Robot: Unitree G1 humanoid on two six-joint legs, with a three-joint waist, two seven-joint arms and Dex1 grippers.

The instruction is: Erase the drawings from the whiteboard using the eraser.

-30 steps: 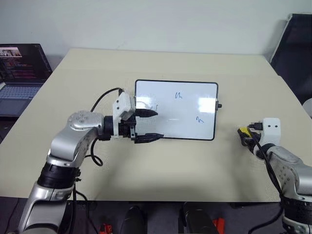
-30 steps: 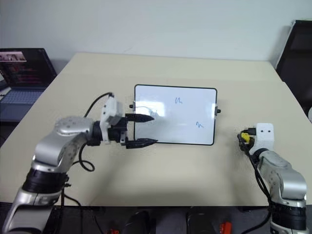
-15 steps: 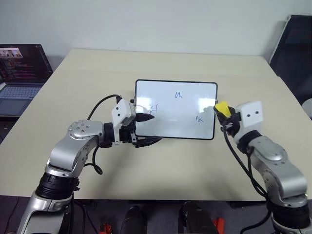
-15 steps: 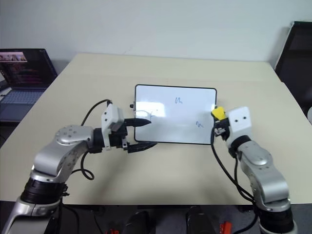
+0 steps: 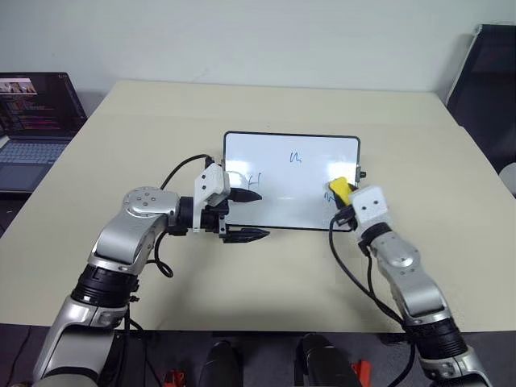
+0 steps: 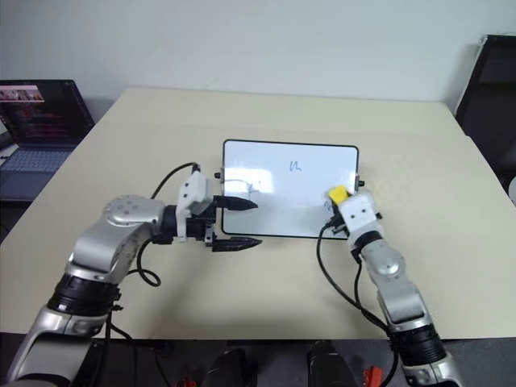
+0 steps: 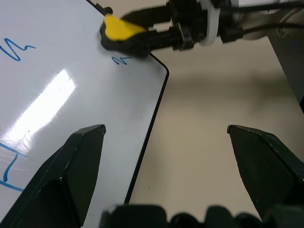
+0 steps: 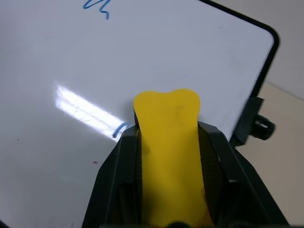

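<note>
The whiteboard (image 5: pixel 282 201) lies flat at the table's middle. The drawings are blue scribbles: one near the far edge (image 5: pixel 296 158), one at the left (image 5: pixel 255 178), and one at the right (image 5: pixel 329 196), partly covered by the eraser. My right gripper (image 5: pixel 343 199) is shut on the yellow eraser (image 5: pixel 340 189), which sits over the board's right part; the right wrist view has the eraser (image 8: pixel 168 142) over that scribble (image 8: pixel 118 129), with only a bit of it showing. My left gripper (image 5: pixel 251 214) is open, with one finger over the board's near left corner and the other over the table in front.
An open laptop (image 5: pixel 32 121) sits off the table's left side. A dark chair (image 5: pixel 493 72) stands at the far right. The beige table (image 5: pixel 161 121) stretches wide around the board. A small black knob (image 5: pixel 363 174) juts from the board's right side.
My right arm has swung left from the table's right side, carrying the eraser onto the board's right part. The left gripper has stayed at the board's near left corner, still open.
</note>
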